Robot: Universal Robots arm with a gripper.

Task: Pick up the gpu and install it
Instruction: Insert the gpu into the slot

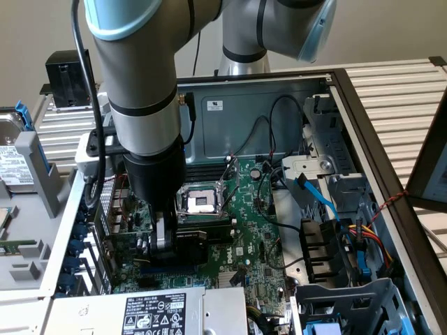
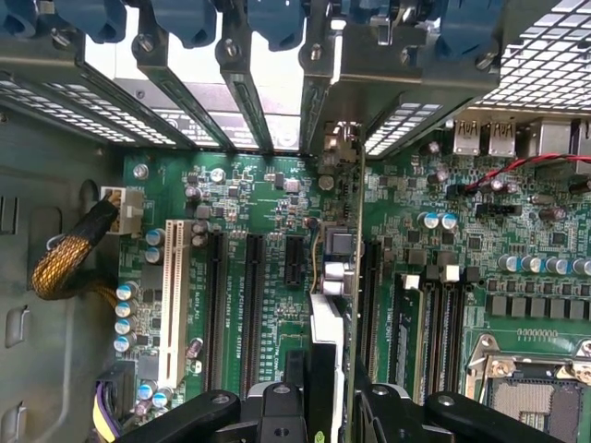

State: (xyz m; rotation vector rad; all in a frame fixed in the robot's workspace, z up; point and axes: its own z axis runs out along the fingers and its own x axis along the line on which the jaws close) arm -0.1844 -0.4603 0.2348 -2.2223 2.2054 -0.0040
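Observation:
The gpu (image 1: 202, 236), a short card with a black shroud, sits low over the green motherboard (image 1: 258, 223) inside the open computer case, just in front of the CPU socket (image 1: 201, 202). My gripper (image 1: 162, 244) is shut on its middle. In the wrist view the gpu (image 2: 334, 268) appears edge-on, standing upright between the black expansion slots (image 2: 251, 295). Its metal bracket end (image 2: 343, 138) reaches the rear slot openings. My gripper (image 2: 328, 401) clamps the card from both sides. Whether the card's edge is seated in a slot I cannot tell.
Blue slot latches (image 2: 185, 18) line the case's rear wall. A white slot (image 2: 174, 295) and braided cable (image 2: 65, 263) lie to one side. The power supply (image 1: 154, 310), drive cage (image 1: 349, 300) and blue cable (image 1: 318, 199) crowd the case. A hard drive (image 1: 10, 164) rests outside, on the exterior view's left.

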